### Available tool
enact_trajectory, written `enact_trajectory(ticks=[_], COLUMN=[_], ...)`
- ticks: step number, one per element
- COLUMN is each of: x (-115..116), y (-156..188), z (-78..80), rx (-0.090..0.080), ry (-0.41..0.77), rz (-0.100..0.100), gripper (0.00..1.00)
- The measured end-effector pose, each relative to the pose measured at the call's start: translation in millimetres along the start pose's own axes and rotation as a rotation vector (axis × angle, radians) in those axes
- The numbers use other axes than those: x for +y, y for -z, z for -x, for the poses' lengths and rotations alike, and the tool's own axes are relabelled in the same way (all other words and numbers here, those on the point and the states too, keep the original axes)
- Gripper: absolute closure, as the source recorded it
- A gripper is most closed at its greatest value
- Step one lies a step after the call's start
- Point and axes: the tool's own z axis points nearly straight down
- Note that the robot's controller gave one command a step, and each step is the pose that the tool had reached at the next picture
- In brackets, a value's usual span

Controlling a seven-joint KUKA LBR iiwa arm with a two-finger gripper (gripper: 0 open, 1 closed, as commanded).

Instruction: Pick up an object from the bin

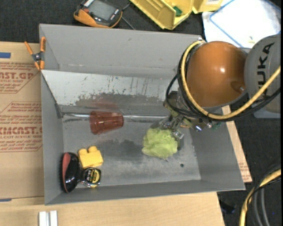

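Far to the tool's left, in the bin's [132,46] near corner, a black-and-red gadget [68,172], a yellow block [90,157] and a tape measure [90,176] lie bunched together. A red cup [105,122] lies on its side, left of the tool and well apart from it. A crumpled green wad [159,143] sits just under the tool [172,127], which appears to touch its upper right edge. I cannot tell whether the tool is released or clenched.
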Motion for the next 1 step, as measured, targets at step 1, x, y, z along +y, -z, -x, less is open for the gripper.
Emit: enact_trajectory(ticks=[1], x=[32.4], y=[78.8], z=[25.6], rx=[0.001], ry=[-0.156], rz=[0.009], gripper=[1.0])
